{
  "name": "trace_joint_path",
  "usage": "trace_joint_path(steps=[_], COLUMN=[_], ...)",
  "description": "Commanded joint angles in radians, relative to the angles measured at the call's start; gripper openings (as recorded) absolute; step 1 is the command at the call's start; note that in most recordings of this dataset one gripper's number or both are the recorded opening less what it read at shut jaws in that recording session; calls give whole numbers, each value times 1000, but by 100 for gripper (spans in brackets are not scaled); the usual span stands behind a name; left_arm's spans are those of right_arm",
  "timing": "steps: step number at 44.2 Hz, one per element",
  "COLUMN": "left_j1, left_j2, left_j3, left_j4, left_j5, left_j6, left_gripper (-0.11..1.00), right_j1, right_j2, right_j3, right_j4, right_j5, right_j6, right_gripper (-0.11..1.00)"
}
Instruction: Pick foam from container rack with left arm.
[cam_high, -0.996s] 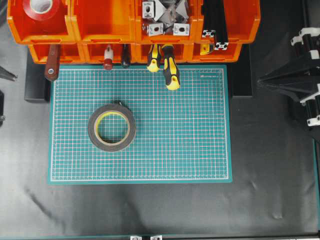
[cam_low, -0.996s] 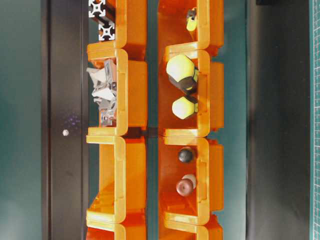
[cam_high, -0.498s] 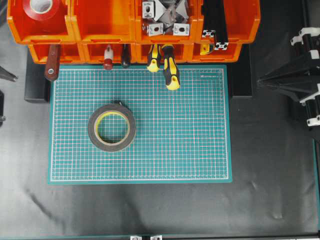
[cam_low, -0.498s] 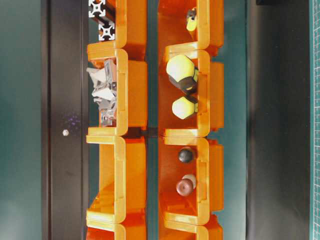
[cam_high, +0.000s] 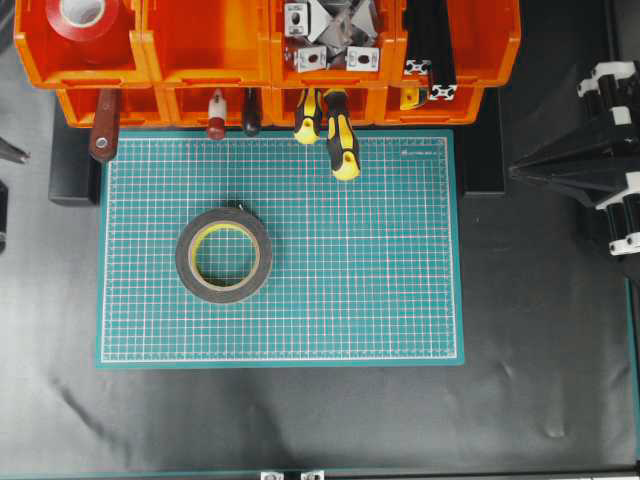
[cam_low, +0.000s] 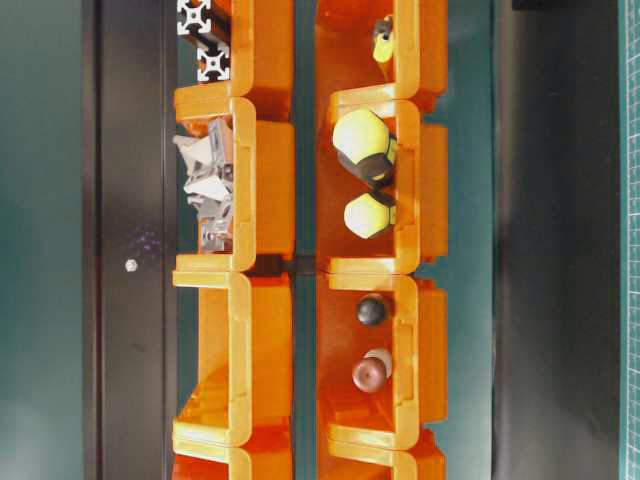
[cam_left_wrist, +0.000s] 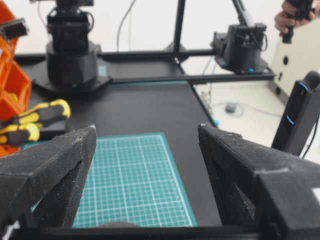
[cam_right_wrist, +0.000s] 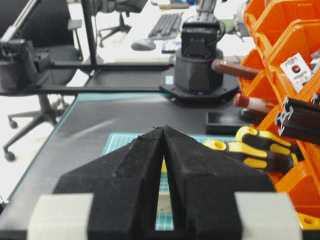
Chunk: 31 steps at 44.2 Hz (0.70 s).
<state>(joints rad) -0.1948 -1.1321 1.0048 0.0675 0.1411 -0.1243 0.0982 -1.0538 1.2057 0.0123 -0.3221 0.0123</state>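
The foam (cam_high: 224, 255), a dark grey ring with a cream-yellow liner, lies flat on the green cutting mat (cam_high: 380, 280), left of its middle and apart from both grippers. The orange container rack (cam_high: 210, 50) runs along the far edge and also shows in the table-level view (cam_low: 255, 190). My left gripper (cam_left_wrist: 146, 131) is open and empty, looking across the mat; in the overhead view only a sliver of it shows at the left edge (cam_high: 5, 150). My right gripper (cam_high: 515, 170) is shut and empty at the right, off the mat; its wrist view (cam_right_wrist: 163, 128) confirms this.
A red tape roll (cam_high: 82, 15) sits in the top-left bin. Metal brackets (cam_high: 325, 35) and black extrusions (cam_high: 430, 50) fill other bins. Yellow-black screwdriver handles (cam_high: 340, 140) and brown handles (cam_high: 103, 135) stick out of the lower bins over the mat's far edge.
My right gripper has shifted very slightly at the right edge. The foam and the rack have not moved.
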Motion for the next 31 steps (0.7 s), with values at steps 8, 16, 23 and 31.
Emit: trace_joint_path(steps=[8, 16, 23, 31], left_j1=[0, -2, -2, 0], left_j2=[-11, -25, -31, -31], left_j3=[9, 20, 23, 25], left_j4=[2, 2, 2, 2], left_j5=[6, 3, 2, 2], left_j6=[2, 2, 2, 2], left_gripper=[79, 79, 79, 79], right_j1=[5, 5, 5, 6], right_j2=[11, 6, 3, -8], right_j3=[-12, -12, -14, -20], right_j4=[3, 3, 3, 3], right_j5=[48, 69, 71, 71], right_j6=[20, 41, 46, 43], right_gripper=[0, 0, 0, 0])
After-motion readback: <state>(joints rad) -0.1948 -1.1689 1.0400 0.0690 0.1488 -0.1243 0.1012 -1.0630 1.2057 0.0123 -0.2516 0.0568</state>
